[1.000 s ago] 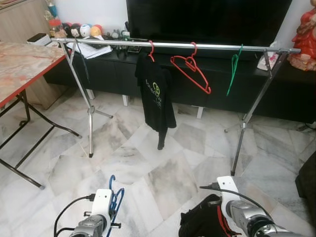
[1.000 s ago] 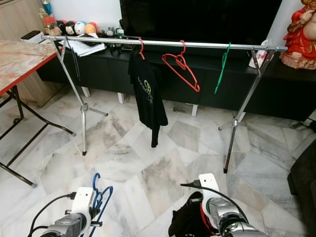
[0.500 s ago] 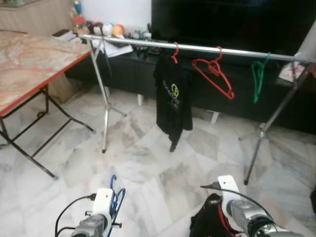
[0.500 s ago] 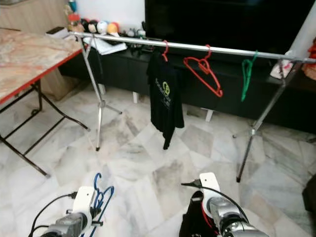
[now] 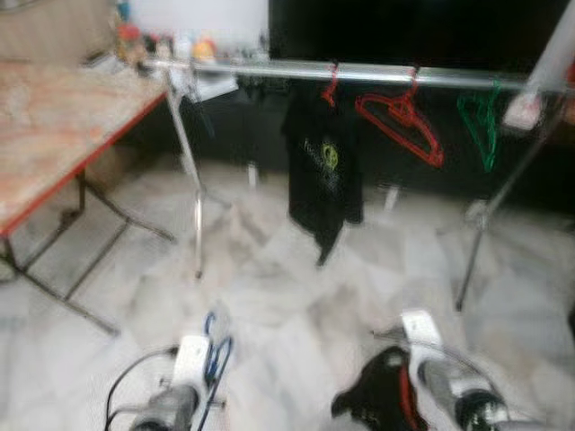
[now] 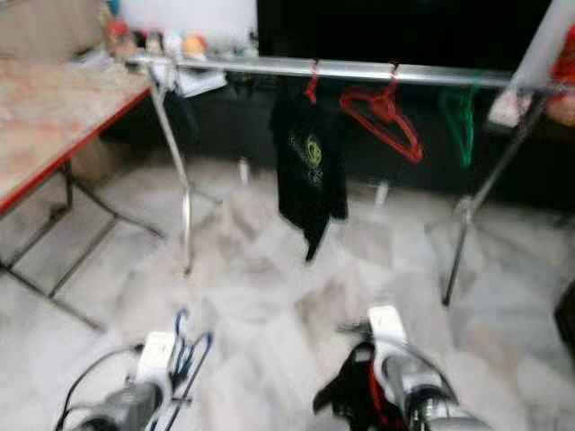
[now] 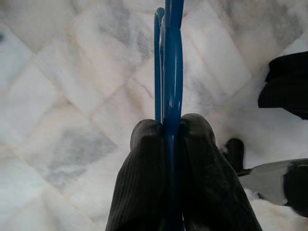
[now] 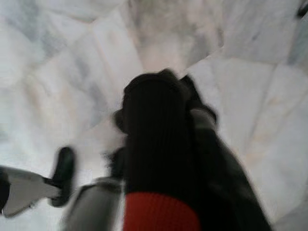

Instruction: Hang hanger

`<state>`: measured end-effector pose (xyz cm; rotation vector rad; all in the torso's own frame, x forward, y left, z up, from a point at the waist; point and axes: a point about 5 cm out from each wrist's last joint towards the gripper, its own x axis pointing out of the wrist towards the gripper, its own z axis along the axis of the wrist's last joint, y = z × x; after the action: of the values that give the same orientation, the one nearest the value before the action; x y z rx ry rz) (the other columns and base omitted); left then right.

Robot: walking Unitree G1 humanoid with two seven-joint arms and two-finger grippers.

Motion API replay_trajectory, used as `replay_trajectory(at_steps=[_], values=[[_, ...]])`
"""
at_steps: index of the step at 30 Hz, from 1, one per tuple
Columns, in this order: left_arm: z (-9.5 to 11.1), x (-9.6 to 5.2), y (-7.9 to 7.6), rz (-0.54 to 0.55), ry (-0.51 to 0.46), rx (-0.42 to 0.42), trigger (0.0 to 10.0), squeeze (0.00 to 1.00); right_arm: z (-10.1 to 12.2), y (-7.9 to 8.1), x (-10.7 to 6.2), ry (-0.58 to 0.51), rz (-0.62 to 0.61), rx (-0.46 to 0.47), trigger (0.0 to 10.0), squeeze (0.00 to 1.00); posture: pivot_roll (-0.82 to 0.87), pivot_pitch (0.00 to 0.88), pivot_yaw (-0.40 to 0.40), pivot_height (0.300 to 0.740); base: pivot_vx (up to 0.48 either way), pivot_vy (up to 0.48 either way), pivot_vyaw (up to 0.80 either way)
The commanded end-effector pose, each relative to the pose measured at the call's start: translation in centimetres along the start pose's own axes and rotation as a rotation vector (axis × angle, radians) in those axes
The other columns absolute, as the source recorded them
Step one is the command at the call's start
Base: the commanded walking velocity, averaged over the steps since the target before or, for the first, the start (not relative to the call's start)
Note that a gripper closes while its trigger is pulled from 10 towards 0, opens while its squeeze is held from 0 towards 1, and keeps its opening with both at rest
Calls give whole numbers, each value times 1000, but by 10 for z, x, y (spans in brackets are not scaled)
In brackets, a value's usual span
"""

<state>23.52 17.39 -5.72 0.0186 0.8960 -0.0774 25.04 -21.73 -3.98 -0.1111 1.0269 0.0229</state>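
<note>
Claw work first: our left claw (image 7: 166, 144) is pinched tight on the blue hanger (image 7: 168, 57), carried low over the marble floor (image 5: 269, 296); our right claw (image 6: 382, 382) carries a black garment with a red stripe (image 6: 373, 395), though we cannot tell how its fingers stand under the cloth. Ahead stands the silver clothes rail (image 5: 359, 74), already bearing a black T-shirt (image 5: 325, 175), a bare red hanger (image 5: 404, 121) and a green hanger (image 5: 481, 121). We judge we are on the approach. To do it well, we should stop square to the rail, lift the blue hook above the bar, and aim for the bare stretch between its left stand and the T-shirt. The folding tabletop (image 5: 54, 126) sits to our left; keep clear.
</note>
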Motion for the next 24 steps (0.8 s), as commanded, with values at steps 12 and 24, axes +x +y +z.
replay_trajectory(at_steps=[12, 24], values=[[0, -1, 6, 12, 2, 27, 10000, 0, 7, 3, 0, -13, 6, 0, 10000, 0, -125, 0, -1, 740, 0, 238, -640], [1, -1, 7, 17, -9, 37, 10000, 0, 9, 3, 0, -37, -1, 11, 10000, 0, -124, 0, 1, 740, 0, 0, -37]])
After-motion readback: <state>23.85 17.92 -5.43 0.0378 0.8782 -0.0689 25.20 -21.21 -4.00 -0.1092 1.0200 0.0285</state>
